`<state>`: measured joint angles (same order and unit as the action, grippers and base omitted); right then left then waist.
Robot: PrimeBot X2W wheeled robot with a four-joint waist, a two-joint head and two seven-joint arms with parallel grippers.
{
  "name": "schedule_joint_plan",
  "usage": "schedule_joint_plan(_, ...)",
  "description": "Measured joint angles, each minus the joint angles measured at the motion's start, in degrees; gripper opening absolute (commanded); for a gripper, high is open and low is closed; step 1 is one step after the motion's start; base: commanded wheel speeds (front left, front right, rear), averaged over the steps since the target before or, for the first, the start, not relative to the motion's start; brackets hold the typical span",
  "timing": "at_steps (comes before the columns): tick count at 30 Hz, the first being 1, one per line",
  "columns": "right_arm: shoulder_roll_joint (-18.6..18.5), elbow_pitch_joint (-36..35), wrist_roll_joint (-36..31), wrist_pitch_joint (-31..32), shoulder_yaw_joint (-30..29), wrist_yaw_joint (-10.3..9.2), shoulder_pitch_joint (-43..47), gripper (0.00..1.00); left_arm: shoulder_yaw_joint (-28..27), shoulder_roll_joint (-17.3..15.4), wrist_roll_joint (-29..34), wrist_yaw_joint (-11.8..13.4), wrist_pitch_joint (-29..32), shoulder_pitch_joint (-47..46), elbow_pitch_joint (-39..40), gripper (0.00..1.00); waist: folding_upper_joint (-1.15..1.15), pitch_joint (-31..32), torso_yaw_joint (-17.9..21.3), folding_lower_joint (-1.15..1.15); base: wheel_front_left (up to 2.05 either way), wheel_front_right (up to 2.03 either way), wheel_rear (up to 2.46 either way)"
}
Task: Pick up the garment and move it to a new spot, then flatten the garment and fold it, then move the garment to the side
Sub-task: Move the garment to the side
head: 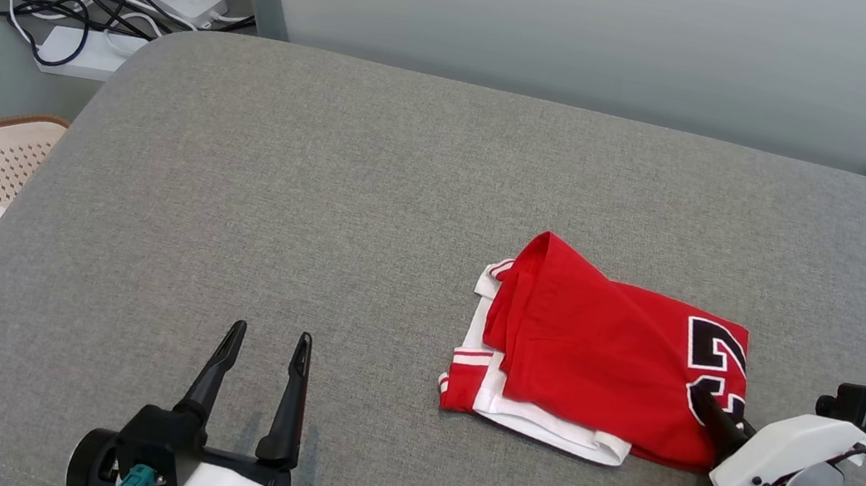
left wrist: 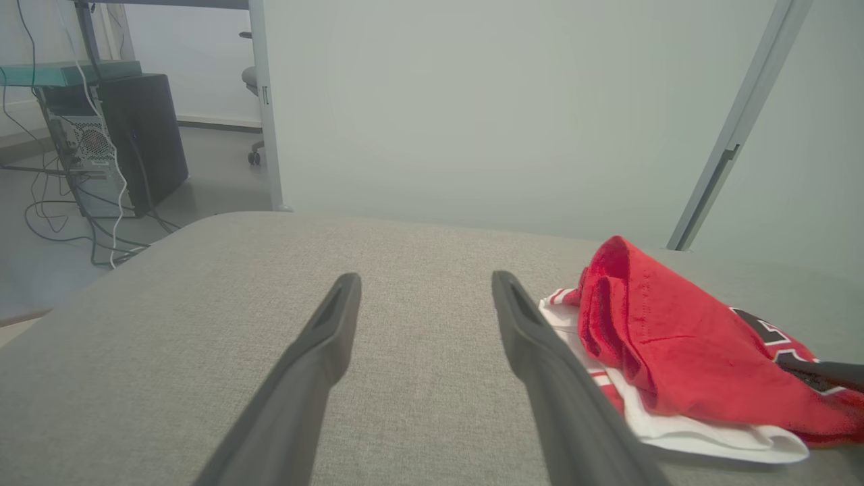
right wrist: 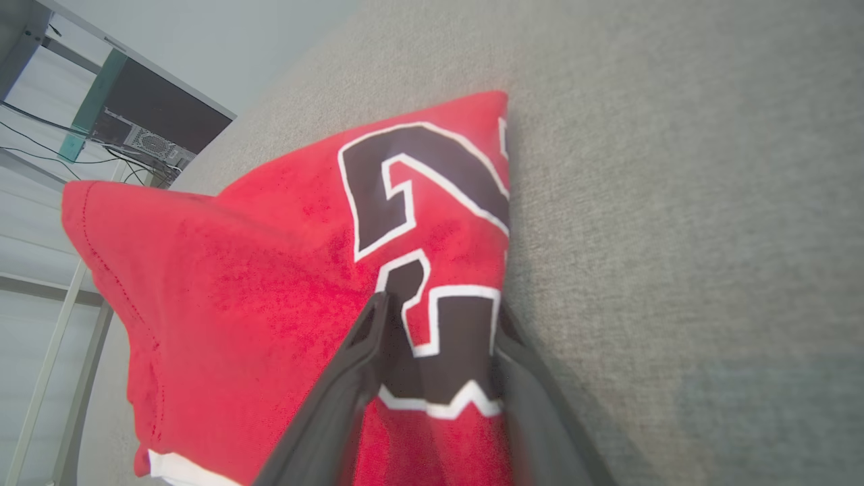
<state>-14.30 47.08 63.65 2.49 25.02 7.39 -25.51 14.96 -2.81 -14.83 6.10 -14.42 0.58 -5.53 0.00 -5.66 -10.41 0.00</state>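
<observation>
While my left gripper [head: 271,332] hovers wide open and empty, my right gripper [right wrist: 439,310] straddles the edge of the red garment [head: 595,348] (whether it grips, I cannot tell)

You have one marking to read: a big black number edged in white, printed on the red garment [head: 596,340] lying on the grey surface [head: 321,203]. In the right wrist view its first digit [right wrist: 422,140] is a plain 2. The second digit [right wrist: 459,351] sits just beside it at the garment's edge, and you cannot read it for certain. The fingers of the right claw [right wrist: 442,310] straddle it, and the head view shows only part of it.
</observation>
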Motion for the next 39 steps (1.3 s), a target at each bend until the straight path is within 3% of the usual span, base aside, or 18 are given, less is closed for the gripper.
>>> schedule_joint_plan(9,-2.1,-2.0,0.1,-5.1,5.2,0.00,0.0,0.00,0.0,0.0,0.0,0.0,0.0,0.0,0.0,1.00,0.00,0.4,0.5,0.00,0.00,0.00,0.00)
schedule_joint_plan(17,-3.6,-3.7,0.2,-9.1,8.9,0.00,-0.1,0.00,0.2,0.0,0.1,0.0,0.0,0.0,0.0,1.00,0.00,0.7,3.4,0.00,0.00,0.00,0.00)
schedule_joint_plan(24,-4.4,-3.8,0.2,-10.5,11.7,0.00,-0.4,0.00,0.7,0.0,0.3,-0.1,0.0,-1.2,-0.5,1.00,0.00,0.7,7.4,0.00,0.00,0.00,0.00)
schedule_joint_plan(39,-4.6,-3.9,-1.9,-15.7,14.7,0.00,-3.5,0.00,0.2,0.0,1.3,-1.3,0.0,-3.5,-0.9,1.00,0.00,-0.7,20.4,0.00,0.00,0.00,0.00)
